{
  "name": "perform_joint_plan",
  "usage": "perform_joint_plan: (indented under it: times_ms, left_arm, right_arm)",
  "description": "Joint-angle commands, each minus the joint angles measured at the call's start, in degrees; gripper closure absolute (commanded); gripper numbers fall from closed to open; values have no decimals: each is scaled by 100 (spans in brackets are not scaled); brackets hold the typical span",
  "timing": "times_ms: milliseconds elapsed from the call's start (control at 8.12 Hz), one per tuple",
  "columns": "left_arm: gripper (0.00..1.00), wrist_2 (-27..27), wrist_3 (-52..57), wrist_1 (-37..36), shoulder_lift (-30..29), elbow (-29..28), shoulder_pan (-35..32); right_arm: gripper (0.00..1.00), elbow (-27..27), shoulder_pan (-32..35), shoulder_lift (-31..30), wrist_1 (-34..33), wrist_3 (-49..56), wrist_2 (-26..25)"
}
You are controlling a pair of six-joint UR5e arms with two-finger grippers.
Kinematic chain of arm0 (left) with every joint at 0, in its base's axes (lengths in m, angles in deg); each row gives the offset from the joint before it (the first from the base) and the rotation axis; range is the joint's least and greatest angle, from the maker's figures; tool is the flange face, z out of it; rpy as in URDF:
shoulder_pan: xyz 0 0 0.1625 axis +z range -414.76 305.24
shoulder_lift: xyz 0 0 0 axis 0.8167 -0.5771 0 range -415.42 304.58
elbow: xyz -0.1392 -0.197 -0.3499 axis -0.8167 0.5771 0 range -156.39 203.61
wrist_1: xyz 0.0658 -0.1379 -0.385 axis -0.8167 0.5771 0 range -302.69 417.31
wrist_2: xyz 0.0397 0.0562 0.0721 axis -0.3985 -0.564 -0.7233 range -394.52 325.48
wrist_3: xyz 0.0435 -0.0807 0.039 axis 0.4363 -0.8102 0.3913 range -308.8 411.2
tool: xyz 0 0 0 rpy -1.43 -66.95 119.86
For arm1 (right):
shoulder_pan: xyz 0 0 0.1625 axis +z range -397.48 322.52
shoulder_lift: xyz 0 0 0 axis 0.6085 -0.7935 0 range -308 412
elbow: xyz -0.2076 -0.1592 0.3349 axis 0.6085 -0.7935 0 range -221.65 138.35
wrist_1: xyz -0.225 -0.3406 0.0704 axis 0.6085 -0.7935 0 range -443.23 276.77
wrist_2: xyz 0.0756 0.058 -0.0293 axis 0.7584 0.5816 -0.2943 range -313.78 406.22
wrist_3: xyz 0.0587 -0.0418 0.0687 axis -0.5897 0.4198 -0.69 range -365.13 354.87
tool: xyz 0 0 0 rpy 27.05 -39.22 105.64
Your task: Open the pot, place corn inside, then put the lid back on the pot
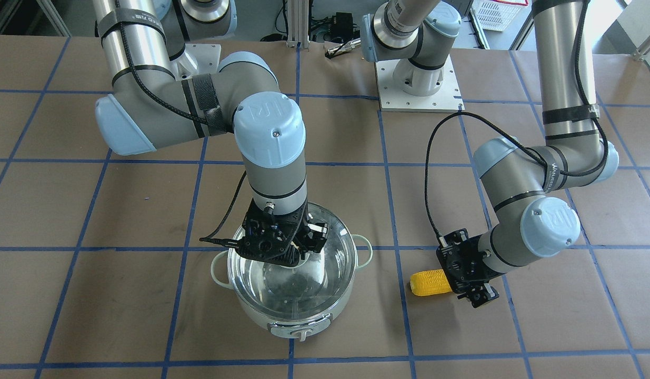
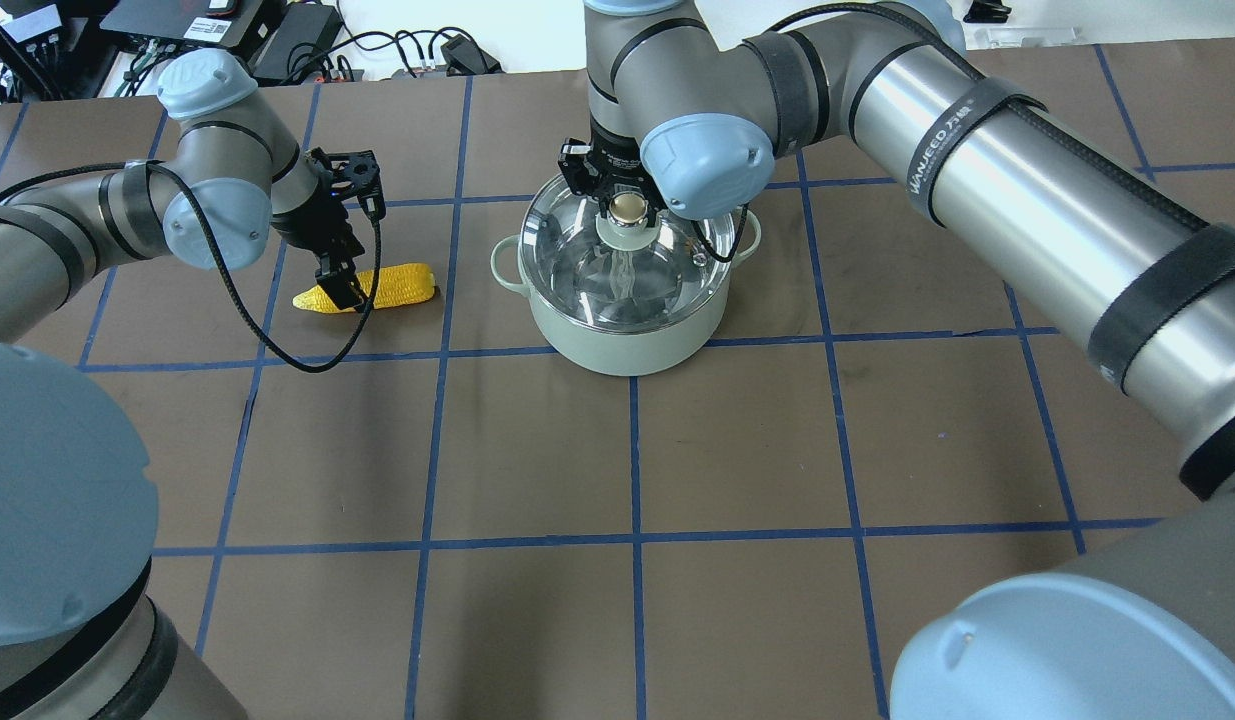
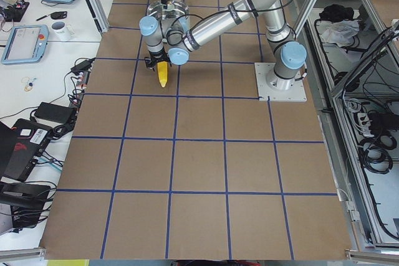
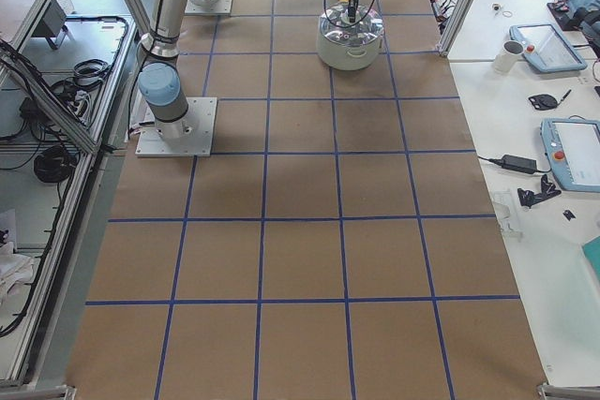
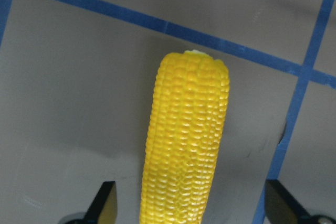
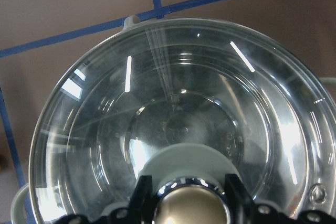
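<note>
The mint-green pot point(image 2: 627, 345) stands mid-table with the glass lid point(image 2: 617, 275) seated on it. My right gripper point(image 2: 627, 212) reaches down over the pot. Its fingers point(image 6: 143, 192) are closing on both sides of the brass-capped knob point(image 6: 191, 205), but it is not yet shut on the lid. The yellow corn point(image 2: 392, 285) lies flat on the table to the pot's left. My left gripper point(image 2: 342, 285) is low over the corn's pointed end. In the left wrist view it is open, with its fingers point(image 5: 105, 205) wide apart either side of the corn point(image 5: 189, 140).
The table is brown paper with a blue tape grid. The left arm's white base plate point(image 1: 418, 84) lies behind the corn. A black cable point(image 2: 277, 340) loops from the left wrist back up to the arm. Operator desks with tablets and a mug point(image 4: 511, 53) flank the table ends.
</note>
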Motion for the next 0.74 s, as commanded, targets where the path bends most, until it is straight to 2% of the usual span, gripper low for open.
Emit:
perform_joint_plan:
  times_ms: [0,246,370,493,616]
  left_arm:
    - [0,17,42,-116,-97,129,0]
    - [0,17,33,-116,-115,235,0]
    - [0,26,42,-203,-202,226,0]
    - [36,17,94,-343,-246,226,0]
    - [99,-9,112,-344,-238,226,0]
  right_arm:
    - [70,-27,-1,-21,26,29,70]
    - [70,-167,-9,-116,61,82,70]
    - [70,-264,-27,-274,357,239,53]
    - [69,-265,-79,-537,560,414,53]
    - [69,-256,-193,-713,727,634,61]
